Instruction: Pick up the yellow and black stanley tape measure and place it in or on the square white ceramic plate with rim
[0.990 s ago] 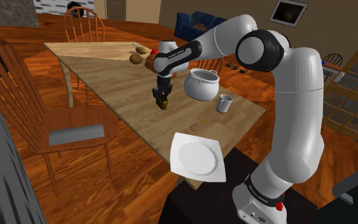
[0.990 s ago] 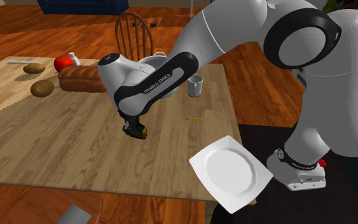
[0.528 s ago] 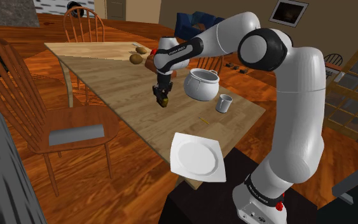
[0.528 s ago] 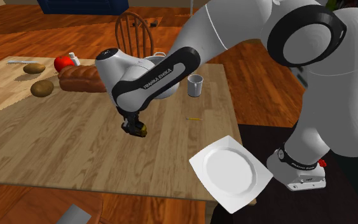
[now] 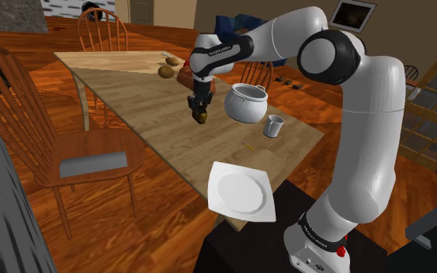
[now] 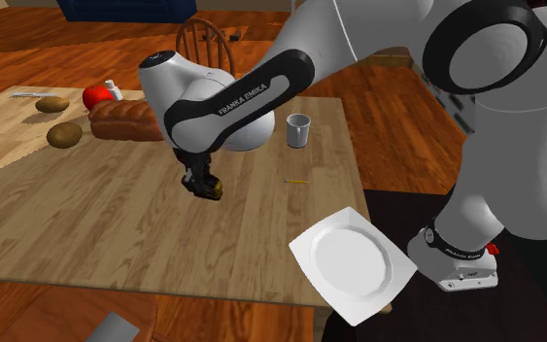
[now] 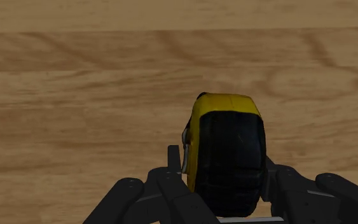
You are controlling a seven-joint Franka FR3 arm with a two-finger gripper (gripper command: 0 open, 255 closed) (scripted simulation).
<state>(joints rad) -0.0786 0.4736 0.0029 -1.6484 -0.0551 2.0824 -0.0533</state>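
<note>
Shoulder view: table (image 5: pixel 123 101) w/ plate (image 5: pixel 241 192) overhanging its near corner, by the stand. Gripper (image 5: pixel 199 115) above mid-table, pinching tape measure (image 7: pixel 225 153) betw. its fingers, looks clear of the wood. I judge plate lies well apart from hand, toward stand, so carry goes that way.

Floor (image 5: pixel 162 217): reddish-brown wood planks. Table (image 5: pixel 131 101): rectangular, light wood. Chair (image 5: pixel 84 180): dark wood, spindle back, grey seat pad, just beside the table at the shoulder view's left. Second chair (image 5: pixel 104 35): same type, at the table's far side. Sofa (image 5: pixel 228 29): blue, beyond the table. Wall (image 5: pixel 410 31): brown, with a framed picture (image 5: pixel 354 13). Paned window (image 5: pixel 434 101): at the shoulder view's right edge.
</note>
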